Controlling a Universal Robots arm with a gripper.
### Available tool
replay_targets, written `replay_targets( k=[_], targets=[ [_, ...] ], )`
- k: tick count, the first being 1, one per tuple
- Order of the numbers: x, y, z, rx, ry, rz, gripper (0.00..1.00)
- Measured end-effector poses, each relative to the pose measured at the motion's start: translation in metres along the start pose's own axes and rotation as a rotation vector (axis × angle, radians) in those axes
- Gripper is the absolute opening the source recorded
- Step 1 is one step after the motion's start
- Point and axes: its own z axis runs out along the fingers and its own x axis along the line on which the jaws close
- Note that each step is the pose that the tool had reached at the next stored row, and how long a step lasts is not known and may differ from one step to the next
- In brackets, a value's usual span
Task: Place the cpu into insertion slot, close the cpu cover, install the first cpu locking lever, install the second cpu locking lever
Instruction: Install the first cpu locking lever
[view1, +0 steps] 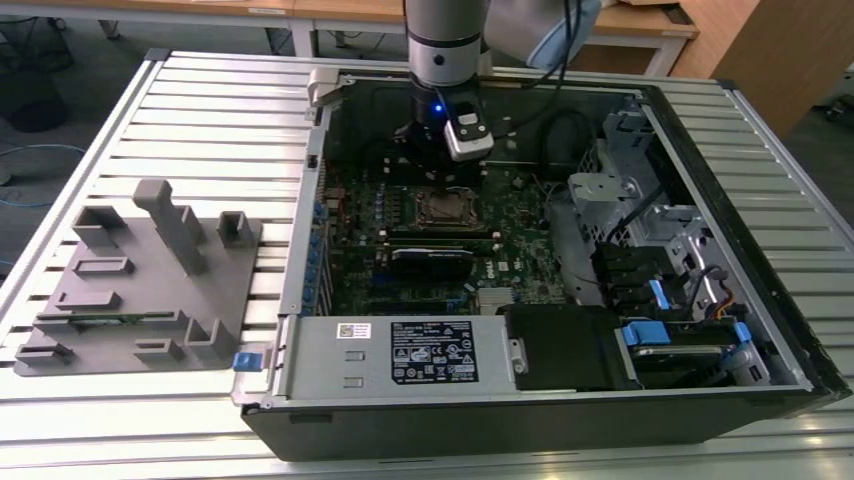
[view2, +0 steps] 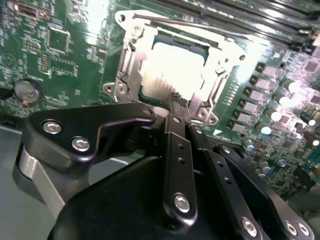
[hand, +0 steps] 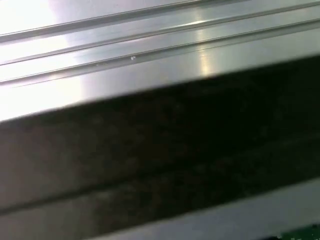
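The insertion slot (view1: 445, 208) sits mid-board inside the open computer case. In the second wrist view the cpu (view2: 172, 62) lies in the slot, its top glaring bright. The silvery cpu cover (view2: 131, 65) lies flat around it as a frame. A thin wire locking lever (view2: 200, 27) runs along the cover's far edge. My gripper (view2: 177, 100) is shut, with nothing seen between its black fingers, and its tips are at the cover's near edge. In the exterior view the gripper (view1: 438, 165) hangs just behind the slot.
The case walls (view1: 320, 200) surround the green board. Drive bays and cables (view1: 667, 260) fill the exterior view's right, and a power supply (view1: 400, 350) lies at the front. A grey fixture tray (view1: 140, 280) rests on the ribbed table. A coin battery (view2: 26, 90) sits near the slot.
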Motion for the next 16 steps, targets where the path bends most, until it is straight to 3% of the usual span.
replay_targets(
  k=[5,16],
  targets=[
    [-0.0112,-0.0026,0.0011,0.0006,0.0041,0.0,0.11],
    [-0.0128,-0.0078,0.001,-0.007,0.0044,-0.036,0.11]
  ],
)
